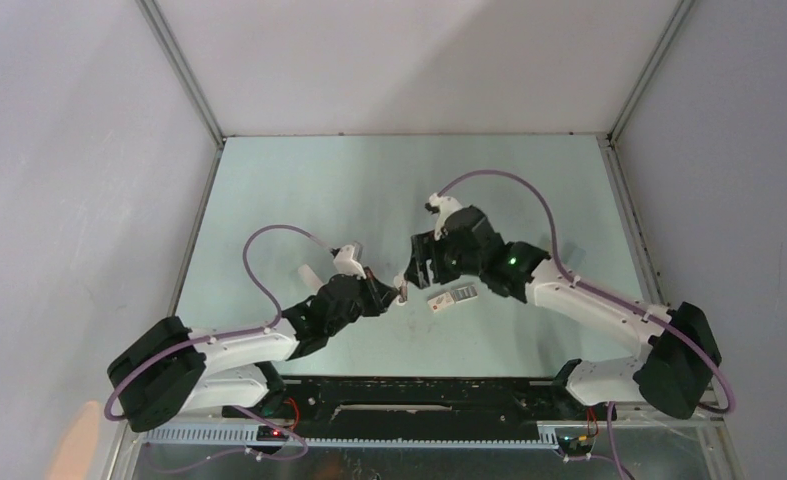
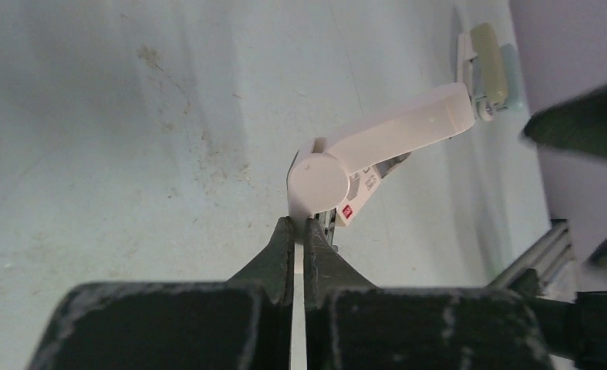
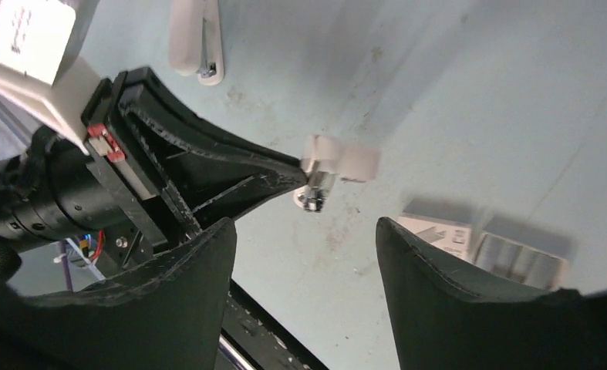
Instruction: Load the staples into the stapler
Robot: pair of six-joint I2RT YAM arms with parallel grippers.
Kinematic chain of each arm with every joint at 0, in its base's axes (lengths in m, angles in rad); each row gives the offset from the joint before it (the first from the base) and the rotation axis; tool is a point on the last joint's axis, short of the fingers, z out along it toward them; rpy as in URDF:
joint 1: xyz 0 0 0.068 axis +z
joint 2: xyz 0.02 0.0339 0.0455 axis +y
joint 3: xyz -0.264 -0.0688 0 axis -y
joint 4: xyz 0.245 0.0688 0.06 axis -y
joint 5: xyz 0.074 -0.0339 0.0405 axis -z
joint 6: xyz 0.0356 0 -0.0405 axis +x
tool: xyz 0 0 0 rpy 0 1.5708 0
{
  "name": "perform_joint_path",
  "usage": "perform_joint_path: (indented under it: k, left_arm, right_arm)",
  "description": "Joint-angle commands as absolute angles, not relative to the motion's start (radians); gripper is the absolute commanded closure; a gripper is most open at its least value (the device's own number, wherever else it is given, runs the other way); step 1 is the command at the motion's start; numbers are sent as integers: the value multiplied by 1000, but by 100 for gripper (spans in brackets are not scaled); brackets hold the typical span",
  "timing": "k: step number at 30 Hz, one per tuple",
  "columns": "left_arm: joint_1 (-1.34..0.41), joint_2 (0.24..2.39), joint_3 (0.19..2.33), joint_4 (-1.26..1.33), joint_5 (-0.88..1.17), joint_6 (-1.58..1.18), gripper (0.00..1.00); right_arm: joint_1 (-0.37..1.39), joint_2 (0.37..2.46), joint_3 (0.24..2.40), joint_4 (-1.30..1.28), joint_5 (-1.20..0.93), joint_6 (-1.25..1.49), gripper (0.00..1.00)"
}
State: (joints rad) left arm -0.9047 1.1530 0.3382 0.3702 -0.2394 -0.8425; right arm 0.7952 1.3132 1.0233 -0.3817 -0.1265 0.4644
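From above, we see the staples [image 1: 456,296] lying on the table [image 1: 319,190] just beside the right gripper [image 1: 417,277]. The left wrist view shows our left gripper [image 2: 299,231] pinched onto the opened stapler [image 2: 396,132]. In the right wrist view, the right gripper's jaws are spread and empty.

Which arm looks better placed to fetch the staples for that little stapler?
Right: the right fingers are open, empty and hovering near the tiny white staple box and grey metallic staple tray, while the left fingers are shut on the small white plastic stapler.
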Motion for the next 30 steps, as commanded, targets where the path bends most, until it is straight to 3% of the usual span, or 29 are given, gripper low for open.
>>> perform_joint_path:
  k: [1,13,30]
  left_arm:
    - [-859,1193,323,523,-85,-972,100]
    - [-833,1220,290,622,-28,-1050,100]
    - [-794,1189,286,588,-38,-1101,100]
  right_arm:
    - [892,1306,920,-129,109,572,31]
    - [954,1413,793,131,280,689,37]
    - [982,1465,778,148,313,715,46]
